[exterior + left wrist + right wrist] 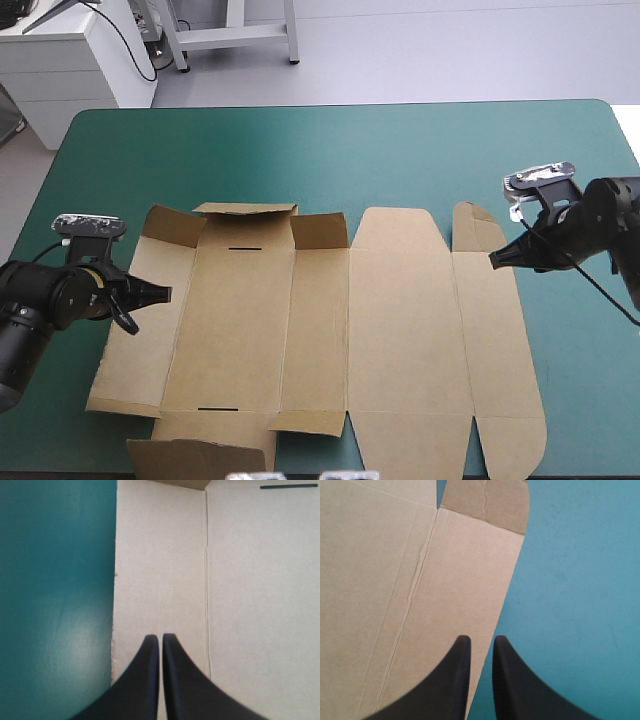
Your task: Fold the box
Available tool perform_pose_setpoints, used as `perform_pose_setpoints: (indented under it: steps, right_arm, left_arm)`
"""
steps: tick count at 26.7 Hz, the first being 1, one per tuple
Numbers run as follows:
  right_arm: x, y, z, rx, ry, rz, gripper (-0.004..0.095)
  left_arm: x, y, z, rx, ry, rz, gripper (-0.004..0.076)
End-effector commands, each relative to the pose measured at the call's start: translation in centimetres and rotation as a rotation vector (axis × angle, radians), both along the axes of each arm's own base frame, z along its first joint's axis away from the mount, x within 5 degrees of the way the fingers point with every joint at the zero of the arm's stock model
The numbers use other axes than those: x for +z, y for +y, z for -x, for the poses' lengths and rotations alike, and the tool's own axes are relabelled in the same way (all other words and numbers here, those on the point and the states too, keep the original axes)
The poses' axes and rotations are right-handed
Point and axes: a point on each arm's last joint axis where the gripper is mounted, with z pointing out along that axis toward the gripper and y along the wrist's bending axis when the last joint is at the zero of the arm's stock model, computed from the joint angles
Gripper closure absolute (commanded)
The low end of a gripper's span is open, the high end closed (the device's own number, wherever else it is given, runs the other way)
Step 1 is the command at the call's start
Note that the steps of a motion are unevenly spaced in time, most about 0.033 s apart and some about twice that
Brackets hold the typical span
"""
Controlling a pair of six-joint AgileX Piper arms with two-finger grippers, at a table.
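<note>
Right up close is the left gripper (160,636). Its two black fingers (142,680) are pressed together with only a hairline slit between them, and they hold nothing. They point out over the leftmost panel of the box (160,555), just inside its outer edge, with the teal-green cover (55,580) alongside.

Over to the right gripper (480,639). It also has two fingers, all but closed, with a narrow gap at the tips and nothing clamped. One finger sits over brown board and the other over the cover, and the box's right-hand edge runs beneath them.

From above there is one box, a single cut sheet lying flat and unfolded on the desk (400,150). It spreads across the middle, and its near flaps reach toward the desk's near edge.

There are two slots, both dark slits in the wide panel left of centre. One (243,247) is by that panel's far end and one (217,408) by its near end.

Along the far edge are three short flaps (320,230) on the left half, and two more on the right half.

The two grippers sit one at each end of the sheet, well apart, with the whole board between them.
</note>
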Motion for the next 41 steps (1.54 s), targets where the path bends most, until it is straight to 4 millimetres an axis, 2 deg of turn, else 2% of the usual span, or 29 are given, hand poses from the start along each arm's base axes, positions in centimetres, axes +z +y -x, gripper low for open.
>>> perform_pose_setpoints:
  steps: [1,6,12,14,17,24,26,28,31,33,34,37,41]
  right_arm:
    - [2.2,-0.4,1.8,-0.006,-0.132,0.010,0.0770]
    - [2.7,-0.7,3.7,-0.033,-0.164,0.025,0.0791]
    - [2.6,-0.6,5.3,-0.037,-0.180,0.001,0.0793]
    - [2.5,-0.6,5.6,-0.037,-0.185,0.000,0.0794]
    - [2.3,-0.6,5.6,-0.037,-0.186,-0.002,0.0794]
    - [2.6,-0.1,5.2,-0.026,-0.244,-0.061,0.0794]
    - [2.7,0.0,5.1,-0.017,-0.255,-0.069,0.0794]
    - [2.7,0.0,5.0,-0.008,-0.262,-0.063,0.0794]
    - [2.7,0.0,5.0,-0.002,-0.264,-0.060,0.0794]
    - [2.7,0.0,5.0,0.008,-0.266,-0.053,0.0794]
    - [2.7,0.0,5.0,0.012,-0.266,-0.050,0.0796]
    - [2.7,0.0,5.0,0.014,-0.267,-0.049,0.0795]
    - [2.7,0.0,5.0,0.016,-0.265,-0.048,0.0796]
  left_arm:
    - [0.7,1.3,-1.1,0.030,-0.039,0.073,0.0710]
    - [0.8,4.8,-0.9,0.085,-0.060,0.247,0.0710]
    - [0.0,9.1,0.0,0.197,-0.006,0.369,0.0710]
    - [0.1,9.6,-0.2,0.188,-0.044,0.403,0.0710]
    - [0.0,9.9,-0.3,0.109,-0.058,0.346,0.0710]
    - [-0.1,10.0,-0.4,0.107,-0.063,0.334,0.0697]
    - [-0.1,9.9,-0.4,0.114,-0.050,0.348,0.0652]
    - [-0.4,9.8,-0.3,0.103,-0.010,0.374,0.0575]
    - [-1.0,9.7,-0.3,0.086,0.052,0.411,0.0385]
    - [-1.5,10.0,-0.8,0.092,0.069,0.429,0.0208]
    - [-1.7,10.1,-1.1,0.099,0.064,0.441,0.0187]
    - [-2.7,10.7,-1.7,0.102,0.098,0.436,0.0209]
    - [-5.7,10.9,-2.1,0.073,0.200,0.489,0.0210]
